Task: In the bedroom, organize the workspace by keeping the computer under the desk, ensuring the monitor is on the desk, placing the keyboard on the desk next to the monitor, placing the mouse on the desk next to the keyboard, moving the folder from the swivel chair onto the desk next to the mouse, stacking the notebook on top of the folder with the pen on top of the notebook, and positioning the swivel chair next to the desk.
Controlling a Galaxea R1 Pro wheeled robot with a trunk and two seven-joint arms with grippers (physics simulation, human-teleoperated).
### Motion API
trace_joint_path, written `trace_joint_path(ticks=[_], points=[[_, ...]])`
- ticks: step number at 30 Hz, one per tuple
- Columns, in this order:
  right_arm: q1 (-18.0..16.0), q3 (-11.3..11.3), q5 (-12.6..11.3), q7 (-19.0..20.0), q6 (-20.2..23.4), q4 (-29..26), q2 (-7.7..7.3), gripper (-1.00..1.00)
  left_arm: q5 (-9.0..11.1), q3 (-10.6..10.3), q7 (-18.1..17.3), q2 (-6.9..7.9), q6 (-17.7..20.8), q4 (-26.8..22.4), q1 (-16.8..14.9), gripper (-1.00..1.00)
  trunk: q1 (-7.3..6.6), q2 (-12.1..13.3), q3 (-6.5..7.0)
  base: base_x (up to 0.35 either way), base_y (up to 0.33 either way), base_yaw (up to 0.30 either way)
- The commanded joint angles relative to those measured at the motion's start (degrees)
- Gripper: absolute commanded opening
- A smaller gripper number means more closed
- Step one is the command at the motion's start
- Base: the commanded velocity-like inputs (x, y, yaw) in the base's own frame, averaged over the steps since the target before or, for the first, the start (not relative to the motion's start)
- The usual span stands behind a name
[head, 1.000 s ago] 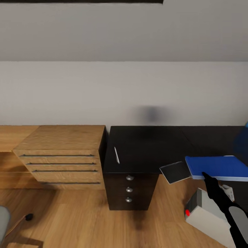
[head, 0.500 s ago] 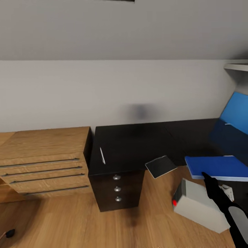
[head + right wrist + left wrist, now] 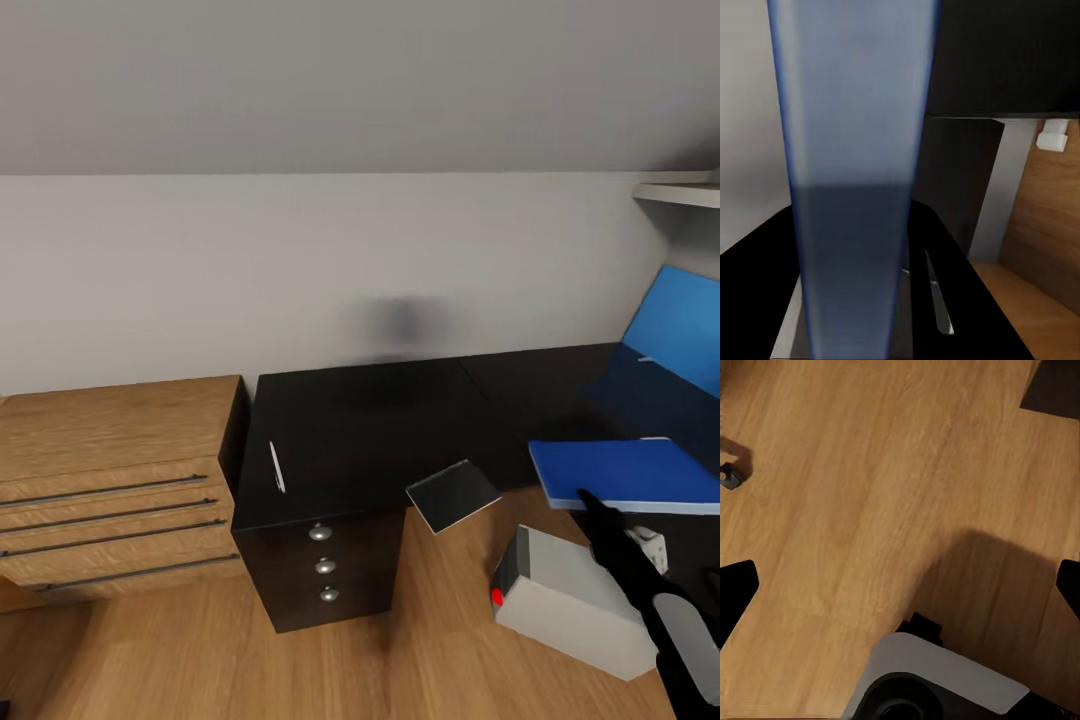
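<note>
A large black L-shaped desk [image 3: 380,430] meets pale grey walls; the right gripper [image 3: 590,505] clamps the bright blue folder [image 3: 625,472]; the left gripper's [image 3: 900,585] fingers spread wide over plank floor [image 3: 855,472].

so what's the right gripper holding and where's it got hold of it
The right gripper holds the blue folder, pinched at its near edge, which faces the robot.

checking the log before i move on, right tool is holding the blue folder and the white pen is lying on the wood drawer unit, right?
Not quite. The right tool does hold the folder, but the pen lies on the black desk, near its edge beside the wood drawer unit, not on that unit. The head view shows it.
</note>
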Motion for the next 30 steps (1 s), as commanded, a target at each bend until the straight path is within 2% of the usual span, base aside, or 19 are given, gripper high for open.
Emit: trace_joint_path(ticks=[1, 3, 7, 8, 17, 24, 30], points=[[-0.37, 0.22, -0.47, 0.45, 0.00, 0.33, 0.35, -1.00, 0.34, -0.82, 0.42, -0.27, -0.41, -0.37, 0.30, 1.00, 0.00, -0.03, -0.05, 0.000, 0.000, 0.000], [-1.00, 0.43, -0.47, 1.09, -0.64, 0.98, 1.00, -1.00, 0.34, -1.01, 0.42, -0.51, -0.41, -1.01, 0.94, 1.00, 0.00, -0.03, -0.05, 0.000, 0.000, 0.000], [-0.55, -0.90, -1.71, -0.23, 0.03, 0.31, -0.23, -1.00, 0.09, -0.47, 0.45, -1.82, -1.69, -0.43, -0.37, 1.00, 0.00, -0.03, -0.05, 0.000, 0.000, 0.000], [-0.23, -1.24, -2.01, -0.56, 0.35, -0.01, -0.12, -1.00, 0.05, -0.40, 0.45, -2.14, -2.00, -0.11, -0.69, 1.00, 0.00, -0.03, -0.05, 0.000, 0.000, 0.000], [0.15, -4.16, -2.91, -0.99, 1.42, -2.54, 0.33, -1.00, -0.03, -0.29, 0.49, -2.23, -2.33, 0.19, -1.46, 1.00, 0.00, -0.03, -0.05, 0.000, 0.000, 0.000], [0.16, -6.36, -3.05, -0.97, 1.44, -2.71, 2.12, -1.00, -0.04, -0.29, 0.54, -2.23, -2.34, 0.16, -1.47, 1.00, 0.00, -0.03, -0.05, 0.000, 0.000, 0.000], [0.16, -6.41, -3.07, -0.92, 1.36, -2.67, 2.92, -1.00, -0.04, -0.29, 0.54, -2.23, -2.34, 0.15, -1.47, 1.00, 0.00, -0.03, -0.05, 0.000, 0.000, 0.000]])
